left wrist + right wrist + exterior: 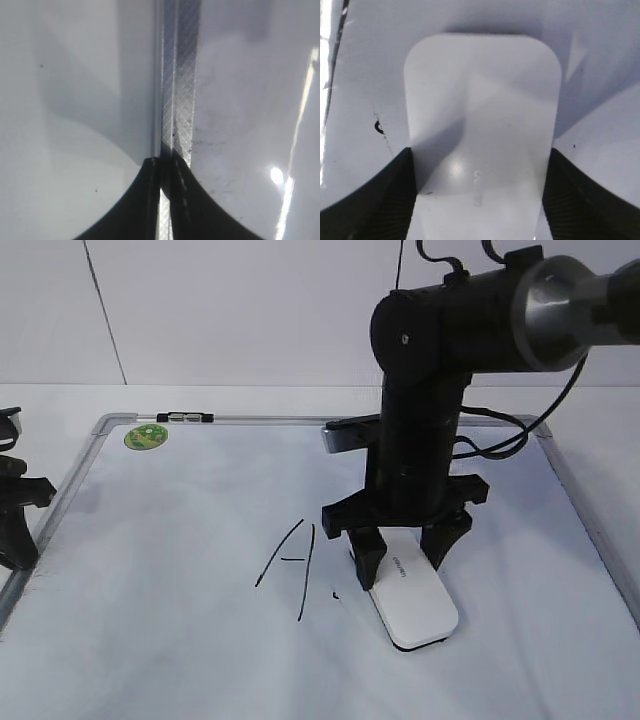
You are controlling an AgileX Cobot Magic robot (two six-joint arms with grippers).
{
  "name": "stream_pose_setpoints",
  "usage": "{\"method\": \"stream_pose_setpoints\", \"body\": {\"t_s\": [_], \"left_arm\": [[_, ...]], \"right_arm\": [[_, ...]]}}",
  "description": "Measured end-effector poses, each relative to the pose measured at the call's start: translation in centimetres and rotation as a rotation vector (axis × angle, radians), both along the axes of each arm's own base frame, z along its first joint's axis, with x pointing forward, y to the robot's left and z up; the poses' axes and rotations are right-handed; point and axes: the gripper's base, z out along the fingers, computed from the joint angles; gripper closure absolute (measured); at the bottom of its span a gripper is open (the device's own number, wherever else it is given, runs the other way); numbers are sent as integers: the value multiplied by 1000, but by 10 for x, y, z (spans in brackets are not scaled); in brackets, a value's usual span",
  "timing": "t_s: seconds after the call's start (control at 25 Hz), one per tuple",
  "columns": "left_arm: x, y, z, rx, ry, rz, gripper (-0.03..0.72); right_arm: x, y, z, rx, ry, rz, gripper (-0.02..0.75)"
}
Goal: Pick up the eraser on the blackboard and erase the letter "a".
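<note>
Even, bright overhead light washes the exterior view, and the arm drops a soft shadow across the blackboard point(180, 570). In the left wrist view a small glare spot and a bright streak sit at the right edge. Both wrist views are soft, the near pincer fingers blurred.

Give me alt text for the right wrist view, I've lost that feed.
The white eraser lies flat on the blackboard, filling the frame, with the right pincer closed on its long sides, a dark finger pressed against each. A small black marker smudge remains on the board left of it.
</note>
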Motion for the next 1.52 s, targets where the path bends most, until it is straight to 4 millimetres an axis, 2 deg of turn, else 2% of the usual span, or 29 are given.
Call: {"method": "stream_pose_setpoints", "body": {"t_s": [0.2, 0.84, 1.16, 1.52], "left_arm": [[0, 0, 0, 0, 0, 0, 669], [0, 0, 0, 1, 0, -1, 669], [0, 0, 0, 3, 0, -2, 668], [0, 0, 0, 3, 0, -2, 667]], "right_arm": [[-7, 11, 0, -32, -27, 61, 212], [-10, 16, 0, 13, 1, 75, 212], [-20, 30, 0, 21, 4, 114, 212], [-21, 31, 0, 23, 5, 118, 212]]}}
